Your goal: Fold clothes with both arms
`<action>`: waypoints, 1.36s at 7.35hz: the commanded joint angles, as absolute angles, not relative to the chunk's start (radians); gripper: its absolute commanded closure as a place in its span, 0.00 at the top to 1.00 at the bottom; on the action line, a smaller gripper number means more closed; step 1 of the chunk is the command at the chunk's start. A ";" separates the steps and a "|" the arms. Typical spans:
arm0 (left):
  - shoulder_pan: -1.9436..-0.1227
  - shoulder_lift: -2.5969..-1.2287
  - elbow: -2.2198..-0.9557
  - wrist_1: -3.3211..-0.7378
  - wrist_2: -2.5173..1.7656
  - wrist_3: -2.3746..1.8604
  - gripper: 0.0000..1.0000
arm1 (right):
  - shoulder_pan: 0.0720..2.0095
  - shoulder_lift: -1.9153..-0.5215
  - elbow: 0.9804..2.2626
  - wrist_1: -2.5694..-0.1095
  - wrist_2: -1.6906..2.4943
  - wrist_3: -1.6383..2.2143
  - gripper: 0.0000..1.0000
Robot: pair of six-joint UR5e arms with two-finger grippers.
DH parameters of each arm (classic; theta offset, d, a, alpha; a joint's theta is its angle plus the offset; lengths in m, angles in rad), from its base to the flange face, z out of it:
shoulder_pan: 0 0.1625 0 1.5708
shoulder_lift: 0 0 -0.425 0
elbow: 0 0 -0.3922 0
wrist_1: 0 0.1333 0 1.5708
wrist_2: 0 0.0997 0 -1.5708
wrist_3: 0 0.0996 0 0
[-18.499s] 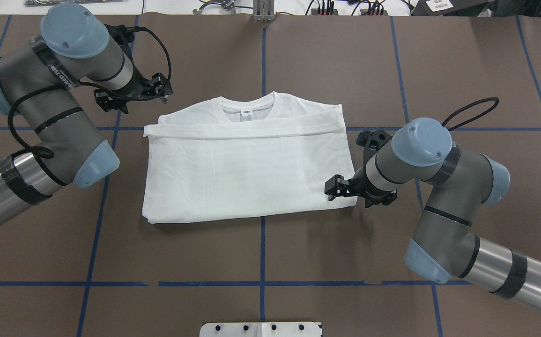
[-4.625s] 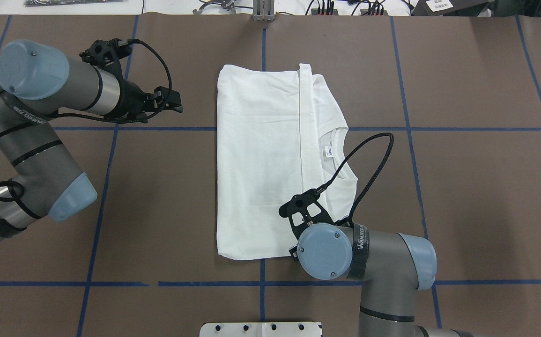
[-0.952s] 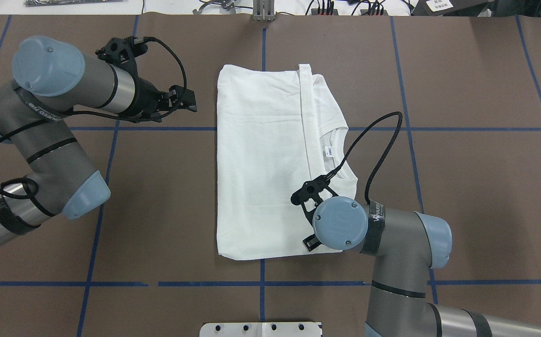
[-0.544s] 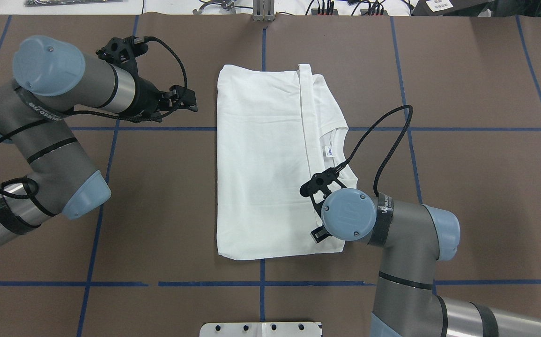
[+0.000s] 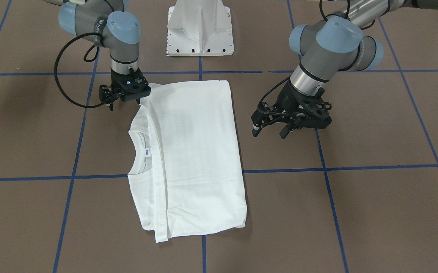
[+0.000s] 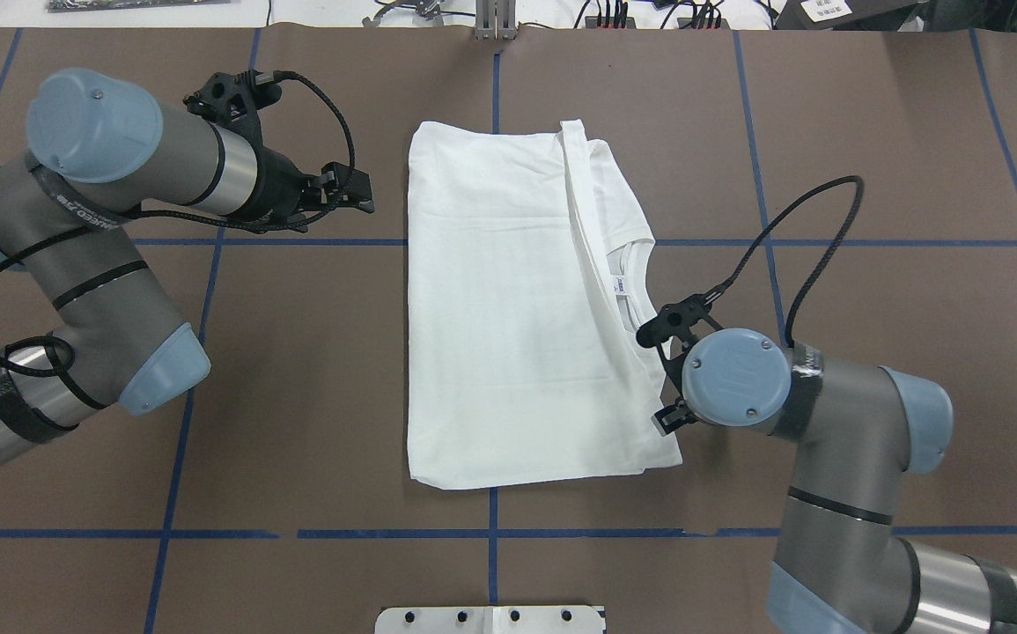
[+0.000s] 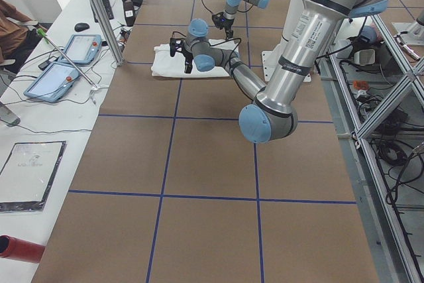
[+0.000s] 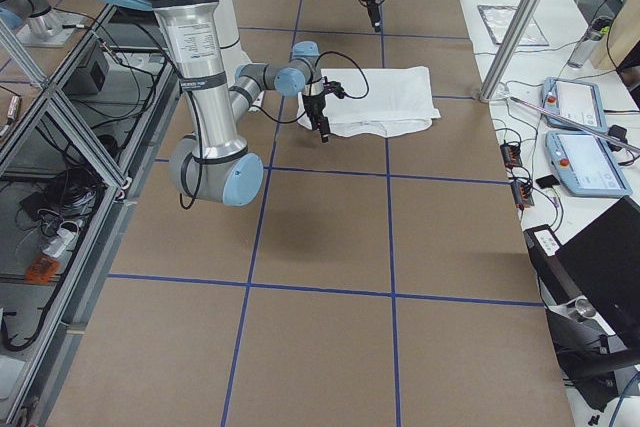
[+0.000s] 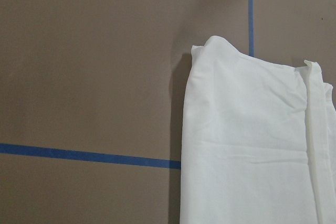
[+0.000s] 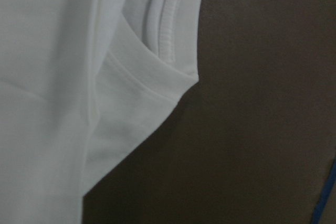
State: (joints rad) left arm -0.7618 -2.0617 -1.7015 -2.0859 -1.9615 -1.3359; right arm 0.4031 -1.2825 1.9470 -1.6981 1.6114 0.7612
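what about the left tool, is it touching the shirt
Apart. The overhead view shows a strip of bare brown table between the left tool and the shirt; the front-facing view agrees.

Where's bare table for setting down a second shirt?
Open: the table at its far right corner, past the right arm. Tight: between left gripper and shirt, and around the right gripper at the shirt's edge.

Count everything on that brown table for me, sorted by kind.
White folded T-shirt: 1
Grey tube robot arms with light-blue joint caps: 2
White metal pedestal base: 1
Total: 4
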 commanded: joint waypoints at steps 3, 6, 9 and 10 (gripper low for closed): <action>-0.761 -2.062 -1.703 -2.085 -1.971 -1.336 1.00 | 0.477 -1.297 2.037 -1.689 1.658 0.719 1.00; -0.761 -2.060 -1.698 -2.086 -1.970 -1.335 1.00 | 0.550 -1.058 1.871 -1.689 1.670 0.703 1.00; -0.761 -2.056 -1.698 -2.091 -1.970 -1.330 1.00 | 0.555 -0.960 1.639 -1.527 1.666 0.695 1.00; -0.761 -2.057 -1.692 -2.097 -1.968 -1.325 1.00 | 0.555 -0.944 1.576 -1.466 1.664 0.693 1.00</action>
